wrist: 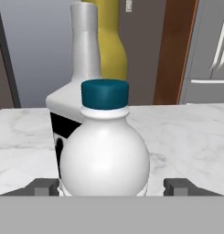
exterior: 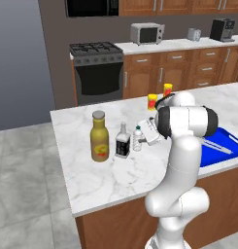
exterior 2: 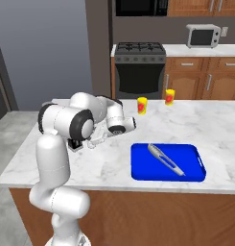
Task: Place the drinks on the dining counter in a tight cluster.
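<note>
Three drinks stand close together on the white marble dining counter [exterior: 91,180]. The tall mustard-yellow bottle [exterior: 99,137] is leftmost, the small dark square bottle [exterior: 122,141] is beside it, and the tiny clear bottle [exterior: 137,138] with a dark cap is on the right. My gripper [exterior: 147,135] reaches in from the right at the tiny bottle. In the hand view the tiny bottle [wrist: 104,155] sits between my gripper's [wrist: 111,186] spread fingertips [wrist: 45,186], which stand open and clear of its sides. The dark bottle [wrist: 63,114] and the yellow bottle [wrist: 111,41] stand behind it.
A blue tray [exterior 2: 195,168] holding a grey tool [exterior 2: 164,160] lies on the counter to the right of my arm. Two small yellow-red cans [exterior: 152,101] [exterior: 167,89] stand near the far edge. The stove [exterior: 97,70] and cabinets lie beyond.
</note>
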